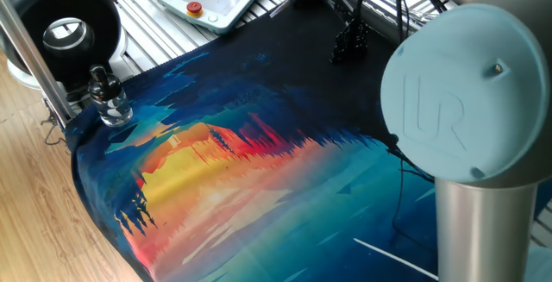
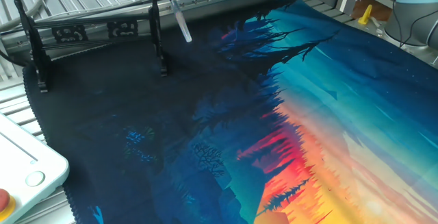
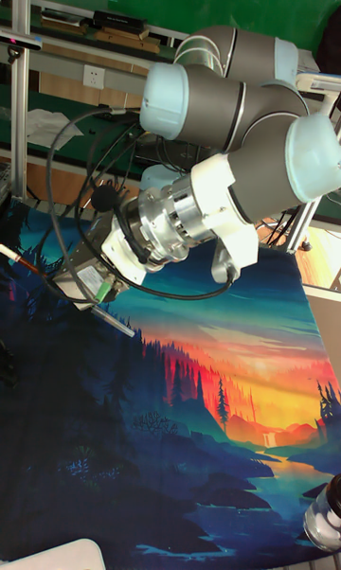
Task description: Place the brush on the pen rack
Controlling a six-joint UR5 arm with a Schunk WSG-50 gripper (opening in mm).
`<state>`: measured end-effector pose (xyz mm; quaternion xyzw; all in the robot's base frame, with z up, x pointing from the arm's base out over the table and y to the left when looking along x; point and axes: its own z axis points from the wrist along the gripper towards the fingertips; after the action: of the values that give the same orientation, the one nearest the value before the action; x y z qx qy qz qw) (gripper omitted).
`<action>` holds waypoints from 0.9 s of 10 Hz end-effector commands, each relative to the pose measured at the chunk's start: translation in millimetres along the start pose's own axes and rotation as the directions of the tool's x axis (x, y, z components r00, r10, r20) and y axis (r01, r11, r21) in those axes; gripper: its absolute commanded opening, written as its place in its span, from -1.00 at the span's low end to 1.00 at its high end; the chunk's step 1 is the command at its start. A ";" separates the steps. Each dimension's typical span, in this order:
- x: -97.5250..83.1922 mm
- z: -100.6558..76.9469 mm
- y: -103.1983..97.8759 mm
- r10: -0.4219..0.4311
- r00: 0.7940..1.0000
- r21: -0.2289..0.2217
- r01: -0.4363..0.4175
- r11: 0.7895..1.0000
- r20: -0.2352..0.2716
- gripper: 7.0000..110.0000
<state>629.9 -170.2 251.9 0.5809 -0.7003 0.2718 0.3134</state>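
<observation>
Above the painted mat, the brush hangs cropped; hand grip unclear.

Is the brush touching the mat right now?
Apart. The other fixed view shows the brush hanging tilted in the air, with clear space between its lower end and the mat.
</observation>
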 end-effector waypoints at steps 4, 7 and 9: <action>-54.5 -3.3 12.0 -0.017 0.994 0.132 0.002 0.991 0.111 -1.00; -65.4 -19.2 -23.0 -0.101 0.988 0.371 0.050 0.927 0.119 -1.00; -66.4 -23.0 -24.0 -0.120 0.986 0.411 0.063 0.910 0.114 -1.00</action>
<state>657.0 -123.1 215.8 0.6616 -0.6471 0.3317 0.1831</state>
